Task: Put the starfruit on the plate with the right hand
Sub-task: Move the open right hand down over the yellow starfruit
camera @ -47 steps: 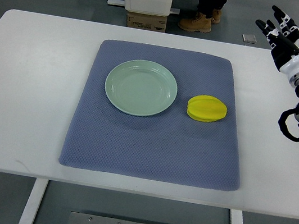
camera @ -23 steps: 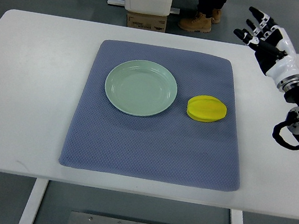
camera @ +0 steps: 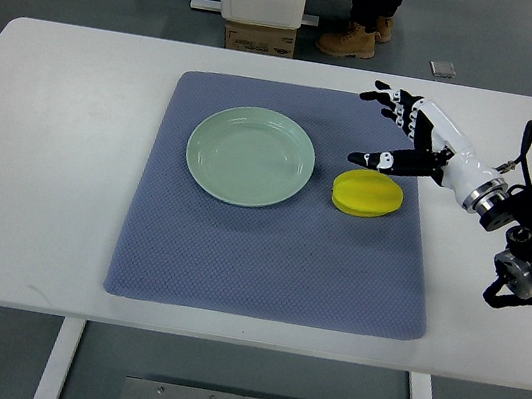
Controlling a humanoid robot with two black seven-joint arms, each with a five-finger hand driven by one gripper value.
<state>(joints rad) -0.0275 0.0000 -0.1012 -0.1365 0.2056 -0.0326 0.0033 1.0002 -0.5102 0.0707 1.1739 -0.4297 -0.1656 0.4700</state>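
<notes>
While the starfruit (camera: 368, 193) sits on the blue mat (camera: 266, 260) at the plate's (camera: 251, 155) three o'clock, nothing is placed yet. Your right hand (camera: 408, 136) hovers just beyond it, fingers spread and empty; grasping, carrying and releasing all remain.

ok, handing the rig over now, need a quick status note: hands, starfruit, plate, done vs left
Right hand: open, fingers spread, hovering just above and behind the starfruit, not touching it.
Left hand: not in view.
Starfruit: lies on the blue mat, right of the plate, apart from it.
Plate: green, empty, on the mat's upper left part.
Done: only the reach toward the fruit.
Left: close on the starfruit, lift, carry it left, set it on the plate, release.
</notes>
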